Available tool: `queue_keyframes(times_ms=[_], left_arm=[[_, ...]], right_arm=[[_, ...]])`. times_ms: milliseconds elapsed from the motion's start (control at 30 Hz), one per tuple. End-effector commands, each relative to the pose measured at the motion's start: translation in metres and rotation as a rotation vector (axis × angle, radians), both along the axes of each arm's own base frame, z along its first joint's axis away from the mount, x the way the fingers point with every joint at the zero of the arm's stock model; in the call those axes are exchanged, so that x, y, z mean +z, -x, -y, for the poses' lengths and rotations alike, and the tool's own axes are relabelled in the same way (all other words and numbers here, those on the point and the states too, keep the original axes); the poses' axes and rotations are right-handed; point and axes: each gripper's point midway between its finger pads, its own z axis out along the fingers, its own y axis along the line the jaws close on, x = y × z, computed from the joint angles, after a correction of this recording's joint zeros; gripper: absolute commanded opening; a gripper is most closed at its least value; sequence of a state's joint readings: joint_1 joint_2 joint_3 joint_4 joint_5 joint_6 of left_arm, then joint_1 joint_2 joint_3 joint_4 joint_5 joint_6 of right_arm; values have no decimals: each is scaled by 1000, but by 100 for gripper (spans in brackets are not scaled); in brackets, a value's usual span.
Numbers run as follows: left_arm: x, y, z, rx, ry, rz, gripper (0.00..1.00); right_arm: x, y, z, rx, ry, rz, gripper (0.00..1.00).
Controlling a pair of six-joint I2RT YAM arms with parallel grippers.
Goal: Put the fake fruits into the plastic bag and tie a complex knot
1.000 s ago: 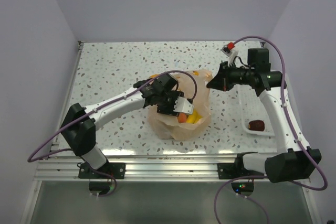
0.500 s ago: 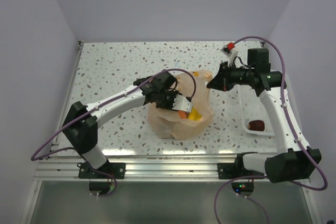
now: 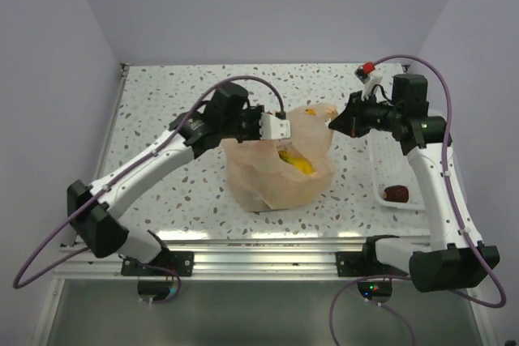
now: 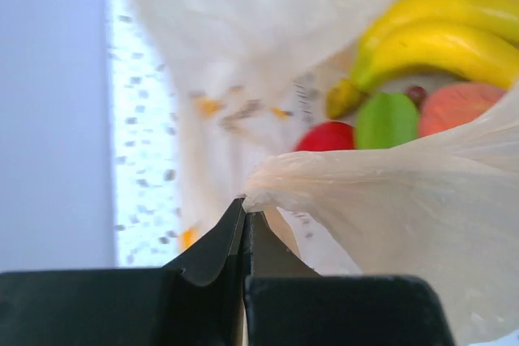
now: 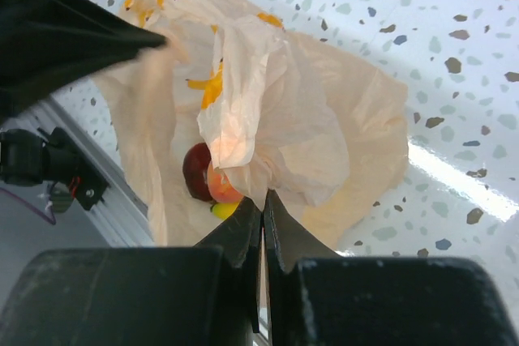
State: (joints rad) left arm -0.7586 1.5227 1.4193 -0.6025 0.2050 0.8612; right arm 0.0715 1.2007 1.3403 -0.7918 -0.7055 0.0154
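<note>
The plastic bag stands mid-table, pale peach and translucent, its mouth stretched between both grippers. My left gripper is shut on the bag's left rim, its tips pinching the film. My right gripper is shut on the right handle, tips pressed together on it. Inside lie the fake fruits: a yellow banana bunch, a red piece, a green one and an orange one. A maroon fruit shows in the right wrist view. No knot is in view.
A white basket sits at the table's right edge with one dark maroon fruit in it. The speckled table is walled at the back and on both sides. An aluminium rail runs along the near edge.
My left gripper has come up out of the bag, moved back and shut on its left rim. The right gripper shifted slightly right, and the bag's mouth is pulled wider.
</note>
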Motion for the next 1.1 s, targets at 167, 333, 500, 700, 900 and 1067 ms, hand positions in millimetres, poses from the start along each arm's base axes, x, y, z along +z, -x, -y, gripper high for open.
queue_keyframes(times_ms=[167,333,500,700,900,1067], left_arm=[[153,6,-48,165,478,253,0],[193,12,-79,238,574,345,0],[170,25,-93,239,526,306,0],[145,10,-124,417,529,284,0],[115,-28,-159,677,562,149,0],[58,-52,-173,826,560,-75,0]], right_arm=[[53,-30,20,-168,26,154,0],[97,-21,24,-189,11,265,0],[90,-17,27,-166,49,281,0],[76,-17,41,-129,204,429,0],[81,0,38,-56,251,658,0],[58,13,39,53,372,802,0]])
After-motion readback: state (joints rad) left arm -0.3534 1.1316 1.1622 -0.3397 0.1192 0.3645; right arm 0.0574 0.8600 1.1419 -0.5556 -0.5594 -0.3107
